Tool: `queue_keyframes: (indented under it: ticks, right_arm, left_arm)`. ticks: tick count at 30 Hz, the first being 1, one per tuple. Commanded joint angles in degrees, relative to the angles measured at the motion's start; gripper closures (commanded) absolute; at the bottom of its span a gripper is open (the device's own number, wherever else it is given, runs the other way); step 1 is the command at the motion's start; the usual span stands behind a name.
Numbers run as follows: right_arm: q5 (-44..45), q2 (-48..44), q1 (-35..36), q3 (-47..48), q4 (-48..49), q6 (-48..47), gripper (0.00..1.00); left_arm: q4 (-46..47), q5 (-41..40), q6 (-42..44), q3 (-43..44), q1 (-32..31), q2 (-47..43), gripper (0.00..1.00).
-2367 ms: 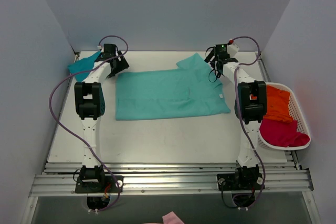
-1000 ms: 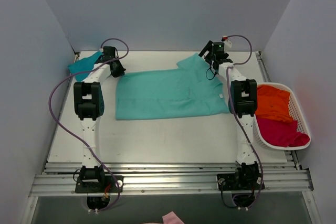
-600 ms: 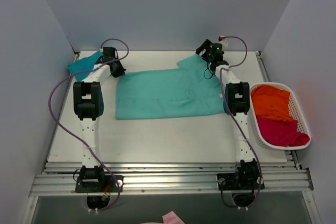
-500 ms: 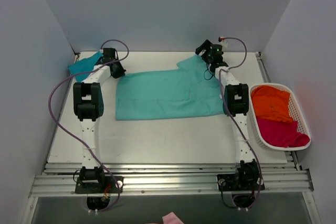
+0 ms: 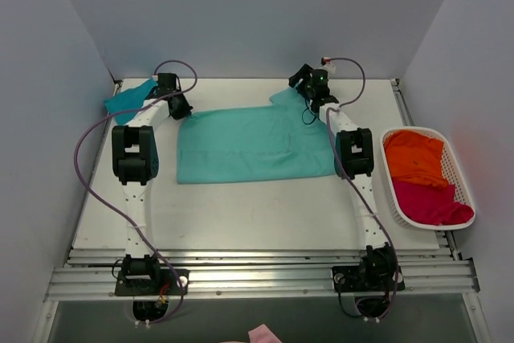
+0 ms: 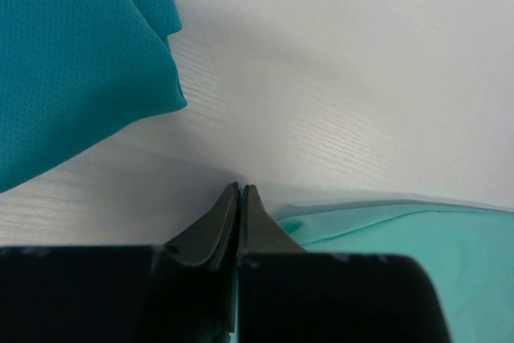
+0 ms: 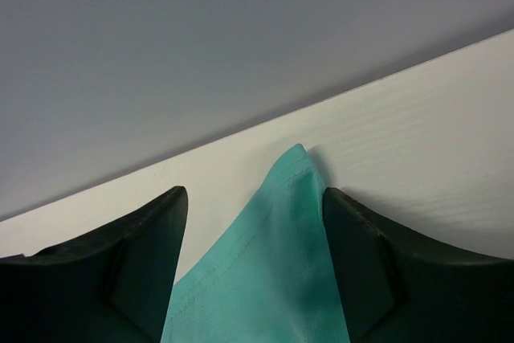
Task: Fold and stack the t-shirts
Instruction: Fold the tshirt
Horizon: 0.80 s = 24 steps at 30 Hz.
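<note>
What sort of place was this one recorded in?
Most likely a lab test cell, not a home: plain walls box in a white table, two robot arms are bolted to a metal rail at its near edge, and a basket of shirts sits at its right side.

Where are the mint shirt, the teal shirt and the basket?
mint shirt point(image 5: 257, 144), top view, body middle.
teal shirt point(image 5: 127, 100), top view, cloth middle.
basket point(image 5: 459, 173), top view, right wall.

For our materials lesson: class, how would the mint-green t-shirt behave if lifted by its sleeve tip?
Probably floppy: the mint-green t-shirt lies flat with soft creases, so it would drape and sag. Likely light too: its thin sleeve tip peaks up inside the open right gripper.
</note>
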Motion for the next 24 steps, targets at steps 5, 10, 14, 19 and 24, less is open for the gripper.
queue_keyframes:
  ticks: [5,10,14,19,24]
  right_arm:
    - [3.1,-1.0,-0.4,-1.6,-4.5,-2.1,0.59]
    - [2.8,-1.1,-1.6,-2.0,-4.7,-2.0,0.86]
    - [2.8,-1.1,-1.9,-2.2,-4.6,-2.6,1.00]
    - [2.9,-2.4,-2.1,-3.2,-4.0,-3.4,1.00]
    - [2.7,-8.0,-2.3,-5.9,-2.5,-4.7,1.00]
  left_arm:
    - [-0.4,0.7,1.0,-1.6,0.2,-2.0,0.98]
    - [-0.1,0.8,1.0,-1.9,0.2,-2.2,0.98]
    - [-0.1,0.9,0.9,-1.8,0.3,-2.1,0.98]
    - [0.0,0.8,0.8,-1.7,0.4,-2.1,0.98]
    - [1.7,2.4,1.1,-0.8,0.7,-2.1,0.98]
